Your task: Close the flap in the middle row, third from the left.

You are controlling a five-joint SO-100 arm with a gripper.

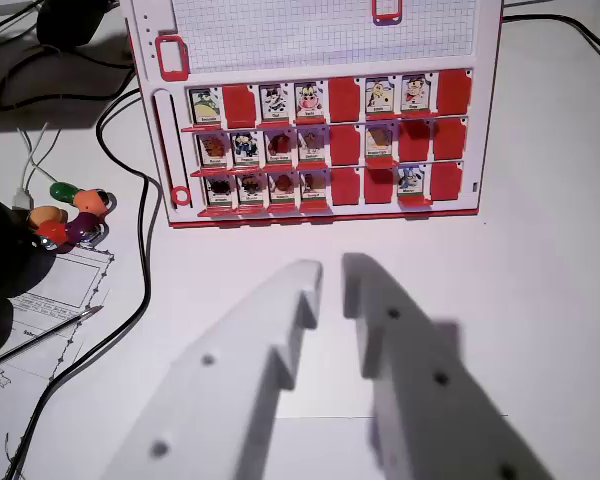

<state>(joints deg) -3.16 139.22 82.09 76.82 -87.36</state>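
Observation:
A red and white face-guessing board (320,40) lies on the white table at the top of the wrist view. It carries three rows of small flaps. In the middle row, the third flap from the left (279,147) stands up and shows a picture card; its neighbours on both sides stand up too. Several flaps further right lie flat as plain red squares, such as one in the middle row (345,145). My gripper (330,268) fills the lower foreground, well short of the board's near edge. Its white fingers are a narrow gap apart, with nothing between them.
Black and white cables (130,200) loop along the board's left side. A cluster of small coloured objects (70,210) and a dark shape (0,260) sit at the left edge. Below them, a pen (45,335) rests on a printed sheet (50,290).

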